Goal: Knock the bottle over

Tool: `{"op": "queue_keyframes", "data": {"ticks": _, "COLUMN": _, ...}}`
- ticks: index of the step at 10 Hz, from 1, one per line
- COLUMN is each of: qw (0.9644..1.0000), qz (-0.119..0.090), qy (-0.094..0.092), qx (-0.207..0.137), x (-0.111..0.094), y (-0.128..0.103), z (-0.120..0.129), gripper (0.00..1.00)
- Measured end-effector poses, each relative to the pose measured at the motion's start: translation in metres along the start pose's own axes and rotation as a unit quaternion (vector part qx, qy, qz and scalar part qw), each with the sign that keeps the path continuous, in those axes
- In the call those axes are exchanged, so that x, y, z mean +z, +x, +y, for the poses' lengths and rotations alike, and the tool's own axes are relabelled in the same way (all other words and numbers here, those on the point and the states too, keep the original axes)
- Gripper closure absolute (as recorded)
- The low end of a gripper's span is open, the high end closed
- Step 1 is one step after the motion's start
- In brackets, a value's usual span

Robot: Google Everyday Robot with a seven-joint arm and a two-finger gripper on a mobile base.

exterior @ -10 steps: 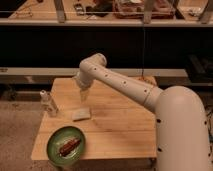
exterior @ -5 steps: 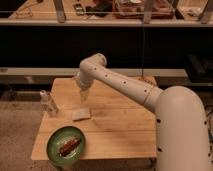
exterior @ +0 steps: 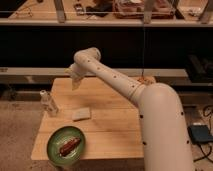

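Note:
The bottle (exterior: pixel 48 103) is small, slim and whitish with a white cap. It stands upright near the left edge of the wooden table (exterior: pixel 110 135). My gripper (exterior: pixel 75 83) hangs from the white arm above the back left part of the table, to the right of the bottle and behind it, apart from it.
A flat beige block (exterior: pixel 81 114) lies on the table right of the bottle. A green plate (exterior: pixel 66 145) with a brown food item sits at the front left corner. A dark counter and shelf run behind the table. My white arm body fills the right foreground.
The gripper has shifted slightly left toward the bottle. The bottle, block and plate have not moved.

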Motion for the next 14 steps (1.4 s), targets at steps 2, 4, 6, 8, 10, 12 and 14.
{"op": "queue_keyframes", "data": {"ticks": 2, "qw": 0.9987, "qz": -0.015, "qy": 0.034, "qx": -0.035, "x": 0.002, "y": 0.006, "z": -0.031, "gripper": 0.74}}
{"op": "queue_keyframes", "data": {"ticks": 4, "qw": 0.9963, "qz": -0.036, "qy": 0.054, "qx": -0.056, "x": 0.005, "y": 0.006, "z": -0.046, "gripper": 0.92}}
{"op": "queue_keyframes", "data": {"ticks": 6, "qw": 0.9934, "qz": -0.065, "qy": 0.055, "qx": -0.077, "x": 0.019, "y": -0.007, "z": -0.054, "gripper": 1.00}}
{"op": "queue_keyframes", "data": {"ticks": 8, "qw": 0.9894, "qz": -0.089, "qy": 0.044, "qx": -0.106, "x": 0.033, "y": -0.025, "z": -0.062, "gripper": 1.00}}
{"op": "queue_keyframes", "data": {"ticks": 10, "qw": 0.9841, "qz": -0.109, "qy": 0.026, "qx": -0.138, "x": 0.048, "y": -0.046, "z": -0.069, "gripper": 1.00}}
{"op": "queue_keyframes", "data": {"ticks": 12, "qw": 0.9776, "qz": -0.125, "qy": 0.006, "qx": -0.169, "x": 0.062, "y": -0.067, "z": -0.075, "gripper": 1.00}}
{"op": "queue_keyframes", "data": {"ticks": 14, "qw": 0.9733, "qz": -0.127, "qy": -0.009, "qx": -0.191, "x": 0.070, "y": -0.076, "z": -0.077, "gripper": 1.00}}
